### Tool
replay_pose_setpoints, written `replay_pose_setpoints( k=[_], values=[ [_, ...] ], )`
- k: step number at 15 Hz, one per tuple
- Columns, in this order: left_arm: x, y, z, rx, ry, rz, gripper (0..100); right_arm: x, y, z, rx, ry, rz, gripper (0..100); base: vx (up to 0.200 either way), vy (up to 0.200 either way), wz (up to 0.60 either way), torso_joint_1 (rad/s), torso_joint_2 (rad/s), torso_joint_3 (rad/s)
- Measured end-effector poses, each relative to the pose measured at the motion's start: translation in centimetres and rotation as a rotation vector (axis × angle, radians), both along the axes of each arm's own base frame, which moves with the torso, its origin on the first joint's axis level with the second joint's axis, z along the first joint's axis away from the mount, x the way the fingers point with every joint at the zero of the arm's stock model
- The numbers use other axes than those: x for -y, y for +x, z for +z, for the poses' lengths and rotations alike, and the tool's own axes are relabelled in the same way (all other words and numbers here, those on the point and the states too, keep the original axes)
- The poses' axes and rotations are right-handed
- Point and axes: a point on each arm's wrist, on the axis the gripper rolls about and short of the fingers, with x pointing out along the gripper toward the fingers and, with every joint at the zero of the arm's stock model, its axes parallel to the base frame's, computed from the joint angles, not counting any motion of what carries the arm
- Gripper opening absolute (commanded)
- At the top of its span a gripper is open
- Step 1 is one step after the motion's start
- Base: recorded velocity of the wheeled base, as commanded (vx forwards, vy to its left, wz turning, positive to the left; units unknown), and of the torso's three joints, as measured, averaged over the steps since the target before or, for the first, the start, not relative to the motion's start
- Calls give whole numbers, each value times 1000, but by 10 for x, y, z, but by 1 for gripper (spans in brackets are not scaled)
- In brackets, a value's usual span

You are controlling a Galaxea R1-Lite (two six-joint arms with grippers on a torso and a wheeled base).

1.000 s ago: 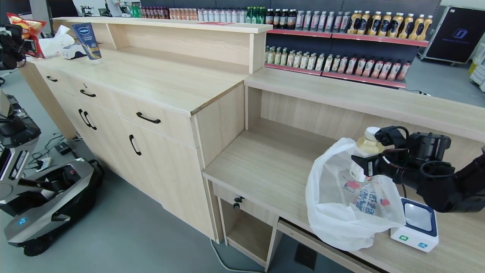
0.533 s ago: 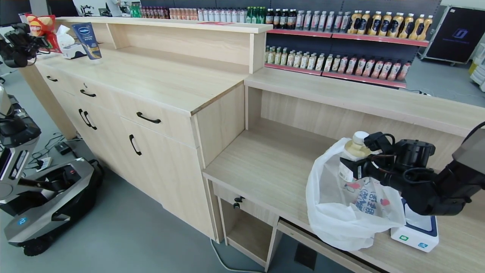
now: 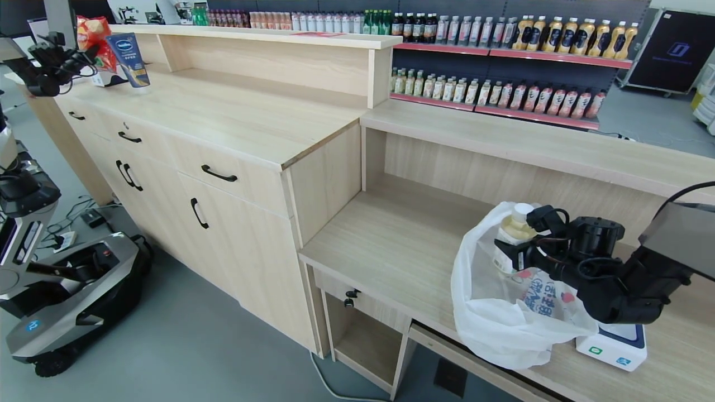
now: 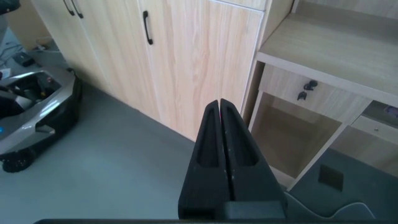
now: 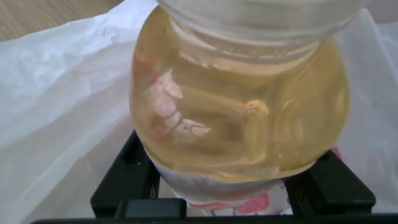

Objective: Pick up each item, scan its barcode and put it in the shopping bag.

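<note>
Nearest you, the left gripper (image 4: 219, 109) hangs low over the grey floor beside the pale wood cabinets, its jaws pressed together on nothing. Leave it parked there, since this step needs one arm.

At the near right edge of the light wood surface (image 3: 391, 240) sits the white scanner box with the blue-rimmed window (image 3: 611, 346), just right of the thin white plastic shopping bag (image 3: 491, 324), which touches it.

Above the bag's open mouth, the right gripper (image 3: 516, 255) has its jaws clamped on the clear bottle of pale yellow drink with a white cap (image 3: 513, 229). The bottle stands close to upright, with its lower part already inside the bag's rim. You cannot tell whether its base rests on anything yet.

The step in hand looks like the drop into the bag. Lower the bottle straight down and slowly, keeping it vertical, until the base is carried by the surface under the film. Only then part the jaws, and just enough to free it. The bag is limp and will likely cling, so lift straight up to avoid dragging the rim or tipping the bottle towards the scanner.

Farther off, at the far left end of the tall counter, a red snack packet (image 3: 92, 33) waits beside another machine's black arm (image 3: 50, 64).
</note>
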Motion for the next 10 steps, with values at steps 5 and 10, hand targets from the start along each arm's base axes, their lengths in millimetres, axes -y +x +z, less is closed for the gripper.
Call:
replay_pose_setpoints(
  k=[5, 10],
  values=[
    [0, 0, 0, 0, 0, 1, 0, 0, 0, -12, -28, -13, 4, 0, 0, 0, 0, 0, 0, 0],
    [0, 0, 0, 0, 0, 0, 0, 0, -1, -17, -44, -21, 6, 100, 0, 0, 0, 0, 0, 0]
  ],
)
